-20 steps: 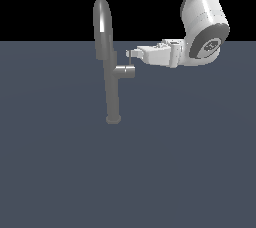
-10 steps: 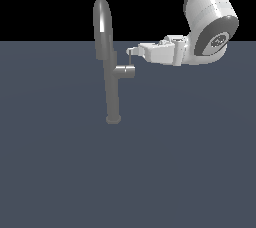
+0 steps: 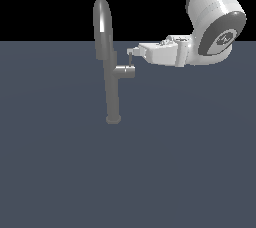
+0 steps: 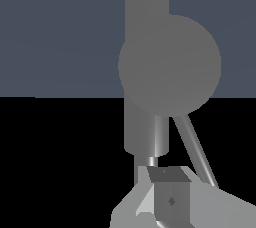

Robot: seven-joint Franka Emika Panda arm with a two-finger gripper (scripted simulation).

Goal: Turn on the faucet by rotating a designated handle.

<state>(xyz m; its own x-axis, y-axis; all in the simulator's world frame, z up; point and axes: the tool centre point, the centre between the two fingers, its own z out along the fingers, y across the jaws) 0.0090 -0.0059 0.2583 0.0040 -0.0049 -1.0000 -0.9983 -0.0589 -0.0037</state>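
Note:
The faucet (image 3: 111,72) is a tall grey gooseneck tube standing on a dark floor, with a short side stub (image 3: 126,72) pointing toward the exterior view's right. The handle (image 3: 131,59), a thin grey rod, rises from the stub's end. My gripper (image 3: 131,51) reaches in level from the exterior view's right, its tip at the top end of the rod. In the wrist view the stub's round end face (image 4: 170,64) fills the middle. There the handle (image 4: 195,149) slants down beside my gripper (image 4: 162,174), not between the fingers (image 4: 172,197), which look shut with nothing held.
The faucet's base collar (image 3: 113,119) sits on the flat dark grey floor (image 3: 60,172). The arm's white wrist body (image 3: 215,32) hangs above the floor on the exterior view's right. The stub's round end (image 4: 145,132) face is close in front of the fingers in the wrist view.
The arm's wrist body has shifted slightly toward the exterior view's right and upward. The fingertips stay at the handle's top end, and the handle shows no clear turn.

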